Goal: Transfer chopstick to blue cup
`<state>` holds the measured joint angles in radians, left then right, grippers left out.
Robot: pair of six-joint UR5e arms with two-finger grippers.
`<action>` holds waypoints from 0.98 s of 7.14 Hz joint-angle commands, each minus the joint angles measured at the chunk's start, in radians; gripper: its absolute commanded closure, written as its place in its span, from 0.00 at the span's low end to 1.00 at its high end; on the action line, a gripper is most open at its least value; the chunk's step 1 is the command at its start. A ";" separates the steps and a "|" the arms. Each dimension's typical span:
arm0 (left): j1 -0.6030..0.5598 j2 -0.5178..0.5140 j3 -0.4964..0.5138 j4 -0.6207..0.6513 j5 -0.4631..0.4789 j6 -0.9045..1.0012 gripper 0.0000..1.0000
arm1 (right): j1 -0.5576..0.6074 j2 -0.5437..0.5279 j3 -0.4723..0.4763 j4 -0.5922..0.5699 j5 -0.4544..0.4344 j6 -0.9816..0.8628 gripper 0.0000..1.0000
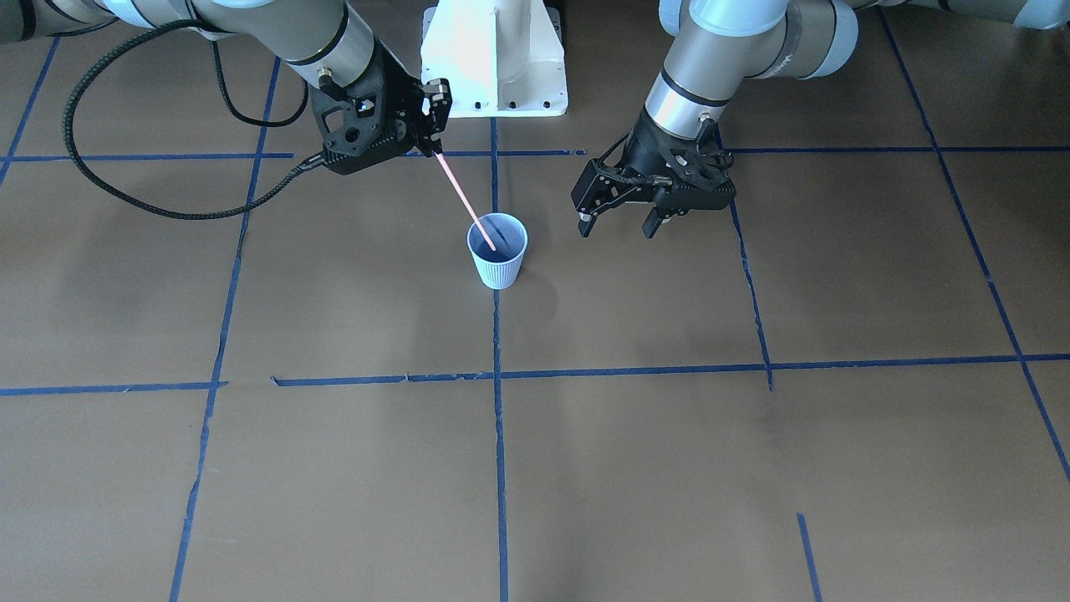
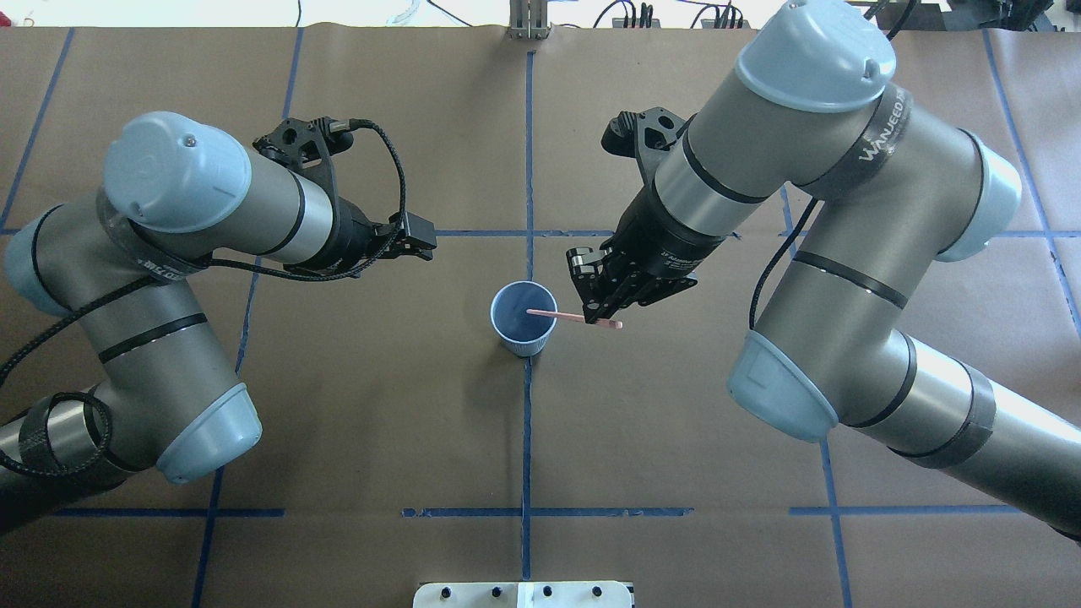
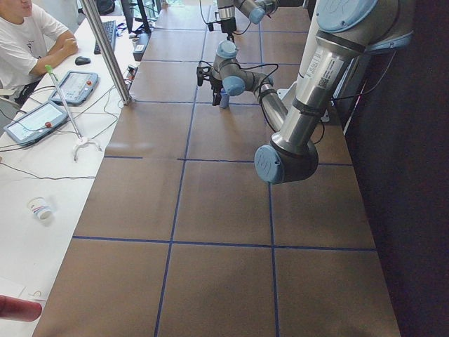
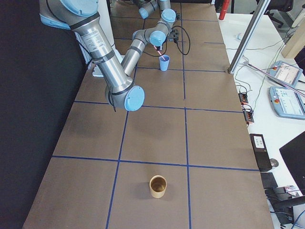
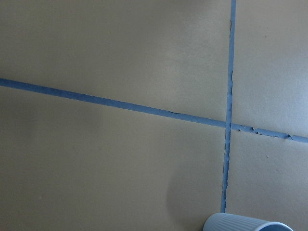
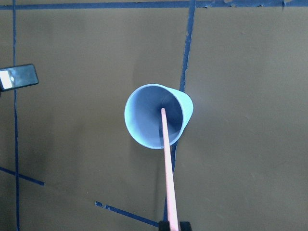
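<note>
The pale blue ribbed cup (image 1: 497,259) stands upright at the table's middle, also in the overhead view (image 2: 517,336) and the right wrist view (image 6: 144,120). My right gripper (image 1: 436,149) is shut on the top end of the salmon-pink chopstick (image 1: 465,201). The stick slants down with its lower tip inside the cup (image 6: 167,159). In the overhead view the right gripper (image 2: 605,319) sits just right of the cup. My left gripper (image 1: 618,226) is open and empty, hovering beside the cup on its other side. The left wrist view shows part of the cup's side and rim (image 5: 245,224).
Dark blue tape lines (image 1: 496,418) cross the brown table. The white robot base (image 1: 493,58) stands behind the cup. A brown cup (image 4: 157,186) stands far off at the table's right end. An operator (image 3: 28,35) sits at a side desk.
</note>
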<state>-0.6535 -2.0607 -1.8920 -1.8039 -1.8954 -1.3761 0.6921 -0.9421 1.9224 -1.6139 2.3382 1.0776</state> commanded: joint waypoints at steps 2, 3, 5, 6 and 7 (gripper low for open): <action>0.002 0.001 0.001 0.000 -0.001 -0.003 0.00 | -0.014 0.054 -0.058 0.000 -0.043 0.005 0.12; 0.002 0.001 -0.001 0.000 -0.001 -0.003 0.00 | -0.016 0.078 -0.087 0.000 -0.066 0.008 0.01; 0.000 0.002 0.002 0.000 -0.001 0.003 0.00 | -0.010 0.075 -0.073 0.000 -0.065 0.005 0.00; -0.005 0.023 0.010 0.003 0.001 0.037 0.00 | 0.019 0.042 -0.056 0.000 -0.065 0.004 0.00; -0.049 0.063 0.014 0.008 -0.001 0.190 0.00 | 0.061 -0.059 0.002 0.000 -0.062 -0.013 0.00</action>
<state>-0.6688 -2.0330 -1.8836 -1.8006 -1.8953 -1.3078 0.7127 -0.9157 1.8752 -1.6138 2.2742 1.0778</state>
